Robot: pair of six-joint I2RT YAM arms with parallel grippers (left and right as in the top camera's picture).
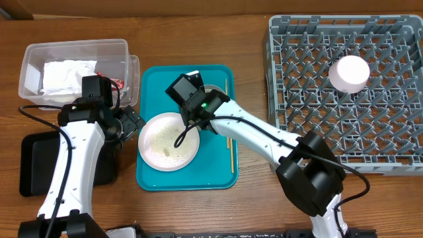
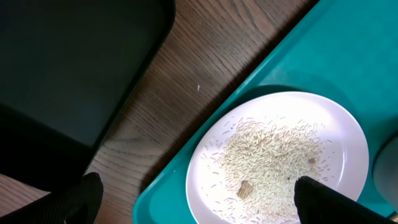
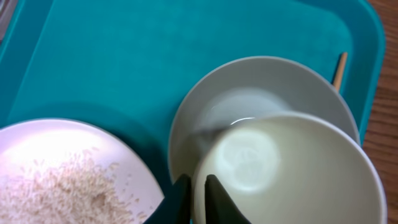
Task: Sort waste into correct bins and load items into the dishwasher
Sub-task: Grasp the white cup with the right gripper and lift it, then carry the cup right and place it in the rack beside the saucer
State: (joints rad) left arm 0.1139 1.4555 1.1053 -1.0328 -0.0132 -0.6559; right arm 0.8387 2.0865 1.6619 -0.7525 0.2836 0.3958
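My right gripper (image 3: 198,196) is clenching the bowl (image 3: 292,168) rim, in the teal tray (image 3: 124,50)'s far half. I should be lifting straight, not dragging the grey bowl (image 3: 261,78) beneath. My left gripper (image 2: 199,190) is hanging released.

Bowl (image 3: 292,174) on another bowl (image 3: 261,78); large plate (image 1: 168,141) rice-strewn.

teal tray (image 1: 155,86) far-left corner bare, left arm (image 1: 78,132) crowding the large plate (image 1: 168,141) on its left
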